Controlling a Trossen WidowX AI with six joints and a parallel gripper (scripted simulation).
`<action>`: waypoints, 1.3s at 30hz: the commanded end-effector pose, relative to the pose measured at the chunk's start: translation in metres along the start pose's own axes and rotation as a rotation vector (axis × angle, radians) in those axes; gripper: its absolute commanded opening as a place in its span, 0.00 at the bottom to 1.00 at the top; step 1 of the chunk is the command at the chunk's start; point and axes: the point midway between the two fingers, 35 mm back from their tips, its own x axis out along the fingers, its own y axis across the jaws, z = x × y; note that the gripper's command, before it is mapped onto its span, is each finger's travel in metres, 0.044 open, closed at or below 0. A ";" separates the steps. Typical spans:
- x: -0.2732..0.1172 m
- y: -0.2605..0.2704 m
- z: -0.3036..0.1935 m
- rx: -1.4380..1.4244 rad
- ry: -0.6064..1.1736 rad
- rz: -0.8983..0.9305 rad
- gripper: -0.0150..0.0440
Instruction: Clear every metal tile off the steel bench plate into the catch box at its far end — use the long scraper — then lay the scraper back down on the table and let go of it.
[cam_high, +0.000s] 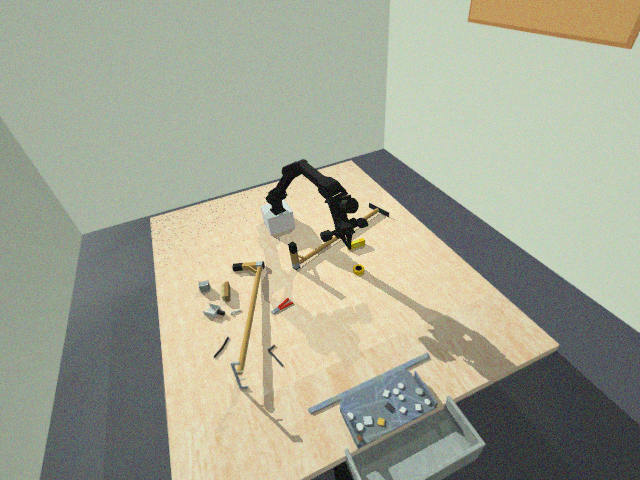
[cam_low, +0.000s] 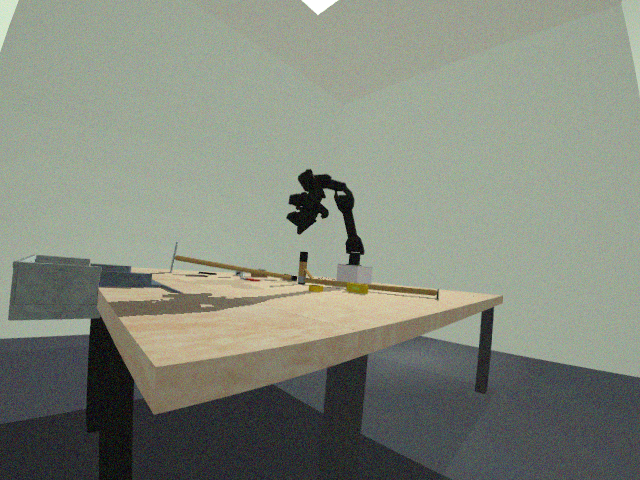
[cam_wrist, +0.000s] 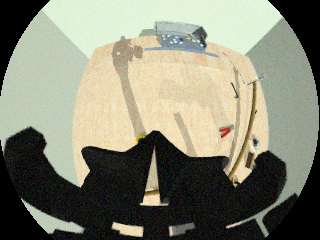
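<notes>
My gripper (cam_high: 349, 245) (cam_low: 299, 231) (cam_wrist: 155, 134) is shut and empty, high above the table. A long wooden tool (cam_high: 320, 249) (cam_low: 403, 289) with a flat dark blade, seemingly the scraper, lies below it; its upright grip (cam_high: 293, 254) (cam_low: 302, 268) stands near the arm base. Another long tool (cam_high: 250, 315) (cam_low: 227, 266) (cam_wrist: 253, 110) has a toothed, rake-like head. The steel bench plate (cam_high: 361, 395) carries several small pale tiles, such as a square one (cam_high: 367, 420), plus an orange piece (cam_high: 381, 422) and a dark one. The catch box (cam_high: 423, 459) (cam_low: 56, 289) adjoins its far end.
A grey bar (cam_high: 330, 403) runs along the plate's near edge. A yellow block (cam_high: 357, 243) (cam_low: 357, 288) and yellow tape roll (cam_high: 358, 273) (cam_low: 315, 288) lie near the dark-bladed tool. Red pliers (cam_high: 281, 305) (cam_wrist: 226, 132), a hex key (cam_high: 277, 357) and a wooden block (cam_high: 225, 290) lie further left.
</notes>
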 end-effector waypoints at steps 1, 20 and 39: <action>-0.002 0.010 -0.007 -0.050 0.019 0.010 0.25; -0.010 0.053 -0.046 -0.264 0.105 0.046 0.25; -0.022 0.091 -0.087 -0.479 0.186 0.086 0.25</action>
